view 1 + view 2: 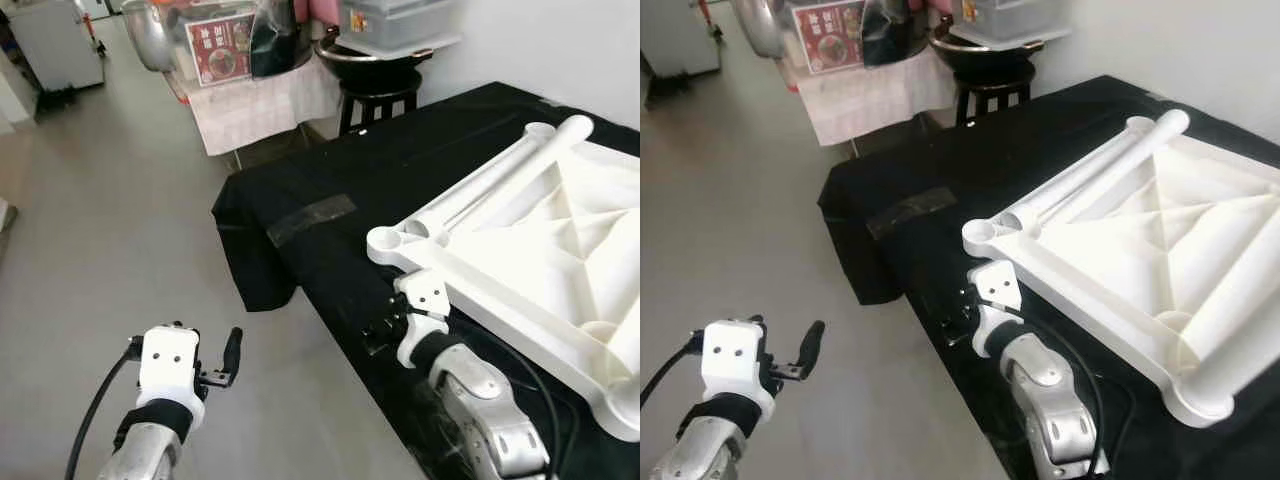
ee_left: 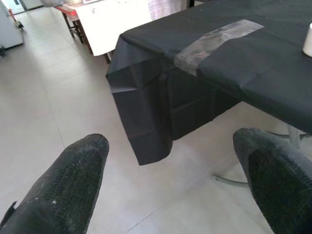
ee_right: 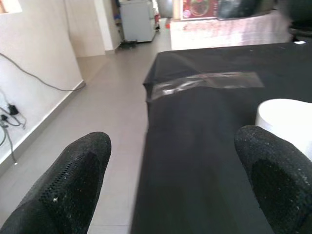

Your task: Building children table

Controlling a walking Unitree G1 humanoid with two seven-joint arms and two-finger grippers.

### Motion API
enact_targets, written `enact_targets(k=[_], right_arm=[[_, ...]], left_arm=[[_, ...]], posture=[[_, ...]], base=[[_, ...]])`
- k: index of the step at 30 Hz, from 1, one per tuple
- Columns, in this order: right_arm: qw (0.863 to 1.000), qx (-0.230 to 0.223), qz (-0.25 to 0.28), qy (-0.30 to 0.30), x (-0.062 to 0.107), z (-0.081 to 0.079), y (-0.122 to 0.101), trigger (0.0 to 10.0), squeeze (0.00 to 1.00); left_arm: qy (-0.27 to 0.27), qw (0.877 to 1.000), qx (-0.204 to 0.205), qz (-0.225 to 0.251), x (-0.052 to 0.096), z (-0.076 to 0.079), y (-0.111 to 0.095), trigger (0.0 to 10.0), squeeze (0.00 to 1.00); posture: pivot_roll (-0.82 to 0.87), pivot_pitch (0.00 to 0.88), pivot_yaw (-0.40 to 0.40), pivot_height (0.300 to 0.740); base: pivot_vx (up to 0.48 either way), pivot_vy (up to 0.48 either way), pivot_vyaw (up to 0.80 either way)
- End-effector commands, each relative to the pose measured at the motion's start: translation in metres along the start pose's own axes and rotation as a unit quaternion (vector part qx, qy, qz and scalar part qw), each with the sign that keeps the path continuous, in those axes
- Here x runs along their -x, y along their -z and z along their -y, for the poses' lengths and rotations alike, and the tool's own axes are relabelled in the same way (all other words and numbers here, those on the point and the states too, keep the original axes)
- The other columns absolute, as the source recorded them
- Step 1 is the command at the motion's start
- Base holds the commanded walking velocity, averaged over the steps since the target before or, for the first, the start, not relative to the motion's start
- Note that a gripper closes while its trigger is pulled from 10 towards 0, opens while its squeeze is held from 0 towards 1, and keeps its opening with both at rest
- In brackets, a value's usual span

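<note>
A white plastic children's table top (image 1: 540, 260) lies upside down on the black-clothed table (image 1: 330, 170). A white leg tube (image 1: 500, 175) rests along its left edge. A round corner socket (image 1: 385, 243) faces me. My right gripper (image 3: 170, 195) hovers open over the black cloth just in front of that socket, and the white socket rim (image 3: 285, 119) sits close beside one finger. My left gripper (image 2: 170, 190) is held open over the grey floor, to the left of the table and clear of it. Nothing is between either pair of fingers.
A strip of grey tape (image 1: 311, 219) is stuck on the cloth near the table's corner. Beyond stand a black stool with a wok (image 1: 378, 95), a cloth-covered side table (image 1: 260, 100) and a white appliance (image 1: 55, 45). Open floor (image 1: 120, 220) spreads to the left.
</note>
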State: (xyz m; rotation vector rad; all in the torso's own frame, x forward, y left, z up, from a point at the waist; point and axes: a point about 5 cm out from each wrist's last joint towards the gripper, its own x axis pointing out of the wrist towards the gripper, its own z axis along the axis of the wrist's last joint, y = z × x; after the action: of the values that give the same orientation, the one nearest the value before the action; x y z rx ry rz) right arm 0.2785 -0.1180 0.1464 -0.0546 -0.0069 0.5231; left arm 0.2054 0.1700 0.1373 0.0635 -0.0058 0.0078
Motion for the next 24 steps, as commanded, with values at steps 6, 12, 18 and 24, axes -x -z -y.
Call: enact_targets(k=[6,12,18,24], right_arm=[[1.0,0.0,0.0,-0.003,-0.0001,-0.0015,0.0015,10.0,0.0],[1.0,0.003,0.001,-0.004,-0.0001,-0.002,0.0017,10.0,0.0],[1.0,0.002,-0.001,-0.001,-0.0003,-0.0016,0.0022,10.0,0.0],[1.0,0.001,-0.002,0.008,-0.0007,-0.0002,0.0028,10.0,0.0]], left_arm=[[-0.009,1.0,0.006,-0.024,0.0013,-0.0027,0.0077,10.0,0.0],[-0.006,1.0,0.002,-0.022,0.0006,-0.0022,0.0076,10.0,0.0],[-0.003,1.0,0.001,-0.019,0.0002,-0.0021,0.0069,10.0,0.0],[0.02,1.0,0.009,-0.016,-0.0012,0.0002,0.0063,10.0,0.0]], posture=[[-0.04,0.118,0.067,0.74],[-0.04,0.115,0.067,0.74],[-0.04,0.117,0.068,0.74],[-0.04,0.116,0.064,0.74]], base=[[0.0,0.48,0.0],[0.0,0.24,-0.66],[0.0,0.0,-0.8],[0.0,0.0,-0.8]])
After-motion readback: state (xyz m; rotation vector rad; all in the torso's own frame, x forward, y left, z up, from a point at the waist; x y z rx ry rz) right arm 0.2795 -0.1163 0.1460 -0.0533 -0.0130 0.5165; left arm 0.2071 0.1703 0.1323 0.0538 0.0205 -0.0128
